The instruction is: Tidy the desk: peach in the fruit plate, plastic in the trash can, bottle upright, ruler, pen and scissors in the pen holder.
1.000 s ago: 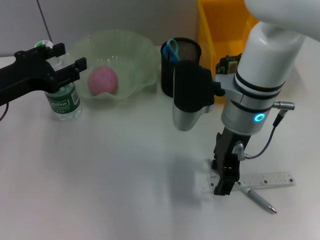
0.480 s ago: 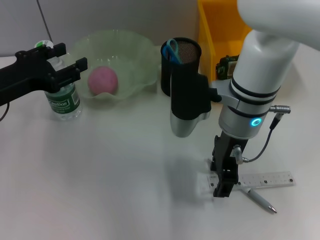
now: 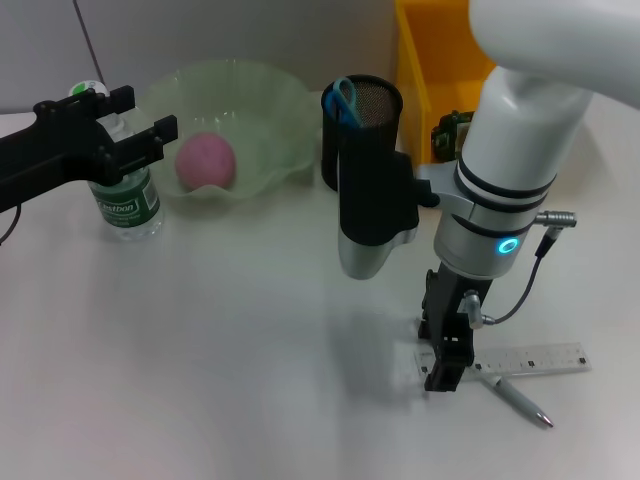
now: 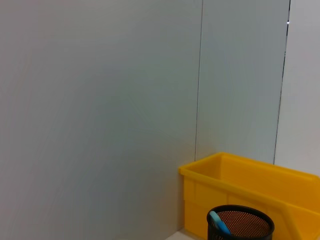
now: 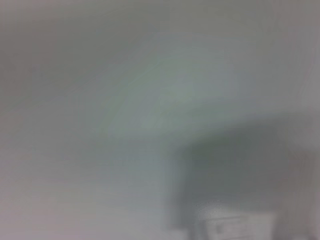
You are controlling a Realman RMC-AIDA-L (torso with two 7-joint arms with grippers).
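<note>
- The bench (image 3: 200,380) is white and carries everything; most of its near half lies bare.
- The right arm has swung slightly toward the robot's left over the last second, its black wrist housing sliding with it, while the tip has stayed planted at the same spot. That suggests it is settling its pose over the ruler, not lifting yet.
- The yellow trash can (image 3: 440,60) stands at the back, just beside the pen holder (image 3: 362,130), whose rim already shows a blue scissors handle (image 3: 343,98).
- The fruit plate (image 3: 265,135) holds the peach (image 3: 205,160), so that step looks done.
- The bottle (image 3: 125,200) stands upright beside the plate; the left end effector (image 3: 135,125) hangs at its cap with fingers spread wide, unmoved.
- The right end effector (image 3: 447,365) presses down at the ruler's near end; its fingers are not closed on it yet.
- The ruler (image 3: 530,358) lies flat, touching the pen (image 3: 515,397), which crosses under it; the pen may get dragged along.
</note>
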